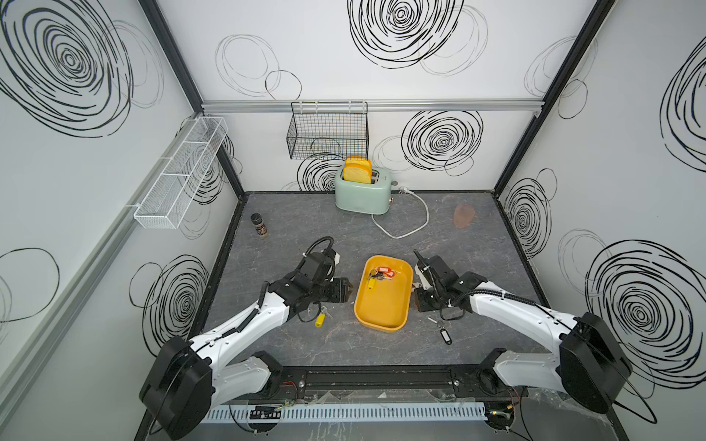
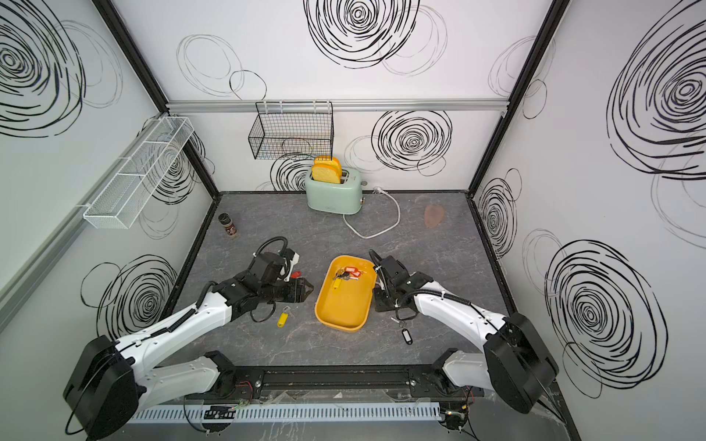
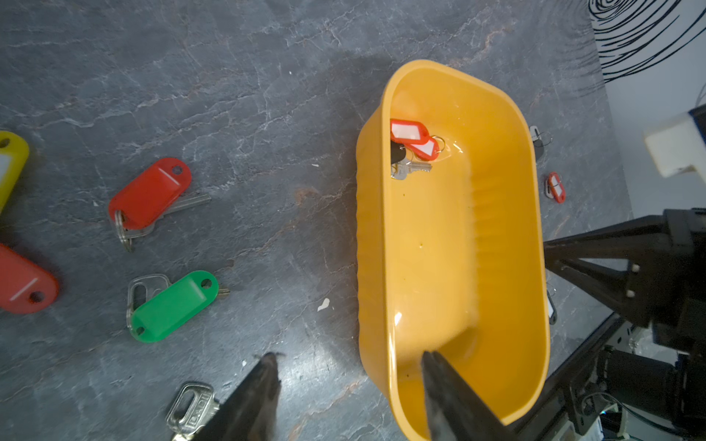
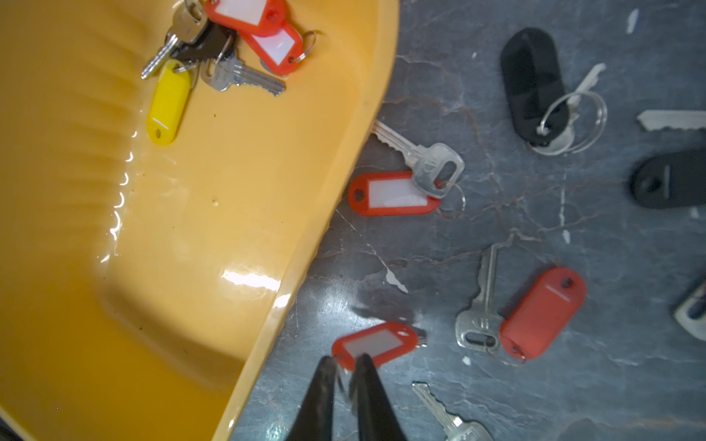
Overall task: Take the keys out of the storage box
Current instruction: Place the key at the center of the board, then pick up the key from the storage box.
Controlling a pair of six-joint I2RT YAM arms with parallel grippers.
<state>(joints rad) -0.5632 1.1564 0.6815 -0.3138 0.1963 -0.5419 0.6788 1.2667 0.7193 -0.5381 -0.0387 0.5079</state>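
The mustard-yellow storage box (image 1: 382,305) (image 2: 344,309) lies mid-table between both arms. A cluster of keys (image 1: 378,275) (image 4: 229,49) with red, black and yellow tags lies at its far end. My left gripper (image 3: 349,359) (image 1: 349,291) is open, one finger over the table and the other inside the box, astride its wall. My right gripper (image 4: 345,361) hangs low beside the box's right rim, its jaws a narrow gap apart. The ring end of a blurred red-tagged key (image 4: 376,341) sits at its tips. More keys lie on the table: red (image 3: 151,194), green (image 3: 174,305), yellow (image 1: 320,320), black (image 1: 447,338).
A mint toaster (image 1: 362,191) with toast stands at the back, its white cord (image 1: 414,225) looping across the table. A spice jar (image 1: 259,225) stands at the back left. A black wire basket (image 1: 328,131) and a white mesh shelf (image 1: 179,175) hang on the walls.
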